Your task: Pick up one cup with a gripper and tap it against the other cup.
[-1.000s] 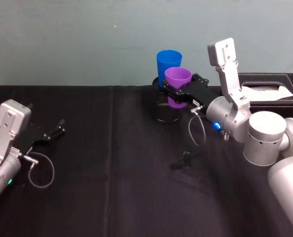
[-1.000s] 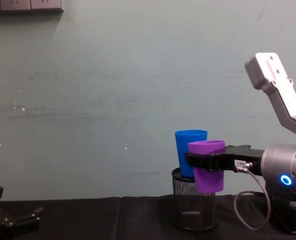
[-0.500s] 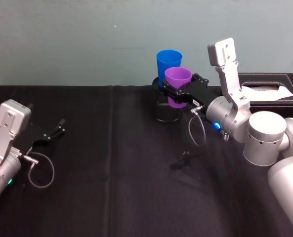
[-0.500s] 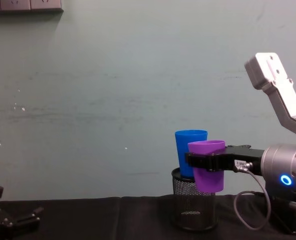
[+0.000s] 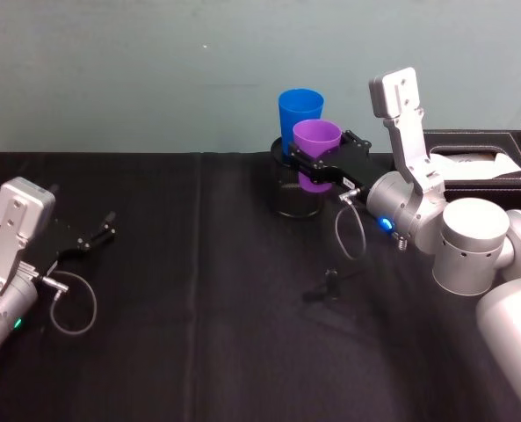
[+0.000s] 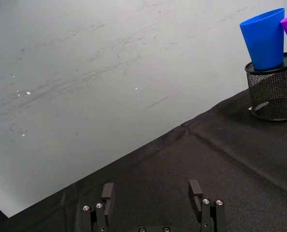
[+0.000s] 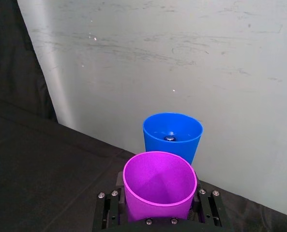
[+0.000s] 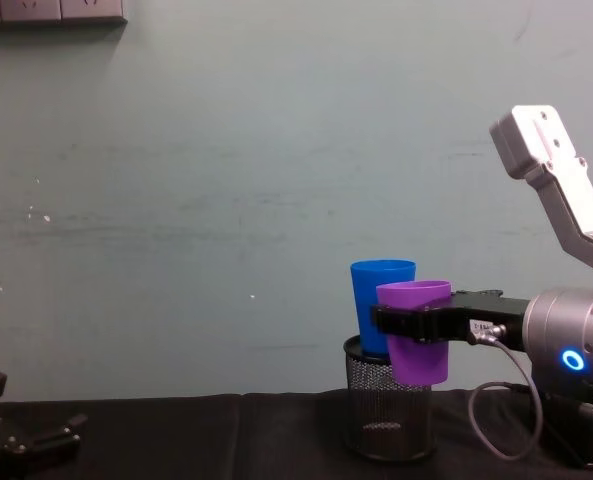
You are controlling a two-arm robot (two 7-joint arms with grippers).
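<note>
My right gripper (image 5: 314,167) (image 8: 408,323) (image 7: 158,220) is shut on the purple cup (image 5: 316,151) (image 8: 416,338) (image 7: 158,188) and holds it upright in the air. The blue cup (image 5: 300,116) (image 8: 380,305) (image 7: 172,136) (image 6: 265,38) stands on an upturned black wire-mesh pen holder (image 5: 293,192) (image 8: 386,412) (image 6: 274,93) just behind the purple one. Seen from the chest, the two cups overlap; whether they touch I cannot tell. My left gripper (image 5: 91,237) (image 6: 153,193) is parked open at the table's left, with nothing between its fingers.
A black box (image 5: 484,158) with white paper in it stands at the back right. A small black object (image 5: 330,283) lies on the black cloth in front of the pen holder. The wall runs close behind the cups.
</note>
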